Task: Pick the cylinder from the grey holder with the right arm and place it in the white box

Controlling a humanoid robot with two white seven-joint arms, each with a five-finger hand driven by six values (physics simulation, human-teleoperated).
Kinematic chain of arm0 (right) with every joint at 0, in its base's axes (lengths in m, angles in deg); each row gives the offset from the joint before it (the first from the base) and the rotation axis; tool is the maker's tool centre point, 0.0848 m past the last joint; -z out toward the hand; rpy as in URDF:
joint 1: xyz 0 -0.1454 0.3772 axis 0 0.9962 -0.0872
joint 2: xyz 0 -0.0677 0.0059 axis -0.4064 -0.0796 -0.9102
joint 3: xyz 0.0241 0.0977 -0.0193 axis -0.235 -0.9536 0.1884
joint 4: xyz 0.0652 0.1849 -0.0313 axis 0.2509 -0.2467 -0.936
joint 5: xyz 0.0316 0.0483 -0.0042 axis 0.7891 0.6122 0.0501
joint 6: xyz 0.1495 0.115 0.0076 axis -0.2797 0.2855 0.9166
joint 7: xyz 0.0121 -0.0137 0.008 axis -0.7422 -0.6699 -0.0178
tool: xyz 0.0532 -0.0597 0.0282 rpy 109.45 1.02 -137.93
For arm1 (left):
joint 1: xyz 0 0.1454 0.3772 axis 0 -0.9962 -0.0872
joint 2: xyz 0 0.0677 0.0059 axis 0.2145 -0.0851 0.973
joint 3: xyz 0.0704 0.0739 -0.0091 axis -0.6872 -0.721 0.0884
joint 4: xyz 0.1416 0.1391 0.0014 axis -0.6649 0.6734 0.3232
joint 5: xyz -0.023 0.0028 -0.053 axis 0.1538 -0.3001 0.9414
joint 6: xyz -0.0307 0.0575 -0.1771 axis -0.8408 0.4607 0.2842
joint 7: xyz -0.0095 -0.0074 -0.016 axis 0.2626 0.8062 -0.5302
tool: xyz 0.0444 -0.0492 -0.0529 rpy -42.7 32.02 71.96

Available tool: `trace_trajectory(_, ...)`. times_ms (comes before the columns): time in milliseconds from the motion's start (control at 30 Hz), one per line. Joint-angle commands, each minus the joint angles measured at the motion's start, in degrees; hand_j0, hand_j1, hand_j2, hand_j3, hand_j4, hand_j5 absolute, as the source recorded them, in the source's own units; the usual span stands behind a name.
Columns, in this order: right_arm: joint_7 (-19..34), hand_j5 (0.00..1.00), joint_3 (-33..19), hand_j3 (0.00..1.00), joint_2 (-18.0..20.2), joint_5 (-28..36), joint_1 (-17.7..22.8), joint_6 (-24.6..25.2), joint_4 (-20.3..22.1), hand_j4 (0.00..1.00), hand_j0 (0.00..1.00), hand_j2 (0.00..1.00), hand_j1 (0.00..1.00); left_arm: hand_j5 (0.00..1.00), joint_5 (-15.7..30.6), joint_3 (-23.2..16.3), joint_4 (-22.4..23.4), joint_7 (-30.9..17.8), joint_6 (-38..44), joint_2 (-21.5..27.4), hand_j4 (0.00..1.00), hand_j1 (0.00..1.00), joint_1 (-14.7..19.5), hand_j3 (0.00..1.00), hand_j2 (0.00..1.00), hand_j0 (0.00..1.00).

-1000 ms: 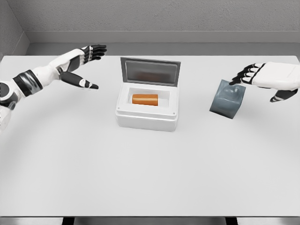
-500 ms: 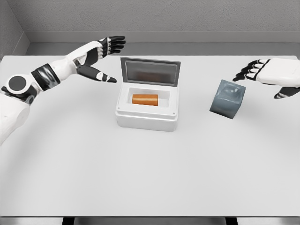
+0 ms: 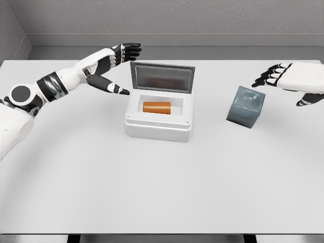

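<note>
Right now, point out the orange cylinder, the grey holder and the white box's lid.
orange cylinder [image 3: 156,107], head view, middle of its side.
grey holder [image 3: 246,107], head view, centre of its front face.
white box's lid [image 3: 162,77], head view, middle of its raised inner face.

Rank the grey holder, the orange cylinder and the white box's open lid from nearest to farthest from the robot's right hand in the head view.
From the right hand:
1. Grey holder, just below-left of it.
2. Open lid, upright at the box's rear.
3. Orange cylinder, lying inside the white box.
</note>
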Motion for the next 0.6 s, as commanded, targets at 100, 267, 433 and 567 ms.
trace_trajectory(100,-0.02,1.00,-0.11,1.00,0.14,0.22,0.00,0.15,0.00,1.00,1.00,1.00,1.00,1.00,0.54,0.07,-2.74,0.01,-0.12,1.61,1.00,1.00,-0.79,1.00,1.00,1.00)
trace_trajectory(267,-0.02,1.00,-0.11,1.00,0.14,0.22,0.00,0.15,-0.09,1.00,1.00,1.00,1.00,1.00,0.54,0.07,-5.02,0.01,-0.12,2.92,1.00,1.00,-0.79,1.00,1.00,1.00)
trace_trajectory(433,-0.02,1.00,-0.02,1.00,-0.04,0.22,0.00,0.15,-0.09,1.00,1.00,1.00,1.00,1.00,0.63,0.07,-10.56,0.01,-0.12,5.74,1.00,1.00,-2.37,1.00,1.00,1.00)
trace_trajectory(567,-0.02,1.00,0.06,1.00,-0.04,0.22,0.00,0.15,-0.09,1.00,1.00,1.00,1.00,1.00,1.95,0.16,-13.55,0.01,-0.21,8.37,1.00,1.00,-2.29,1.00,1.00,1.00)
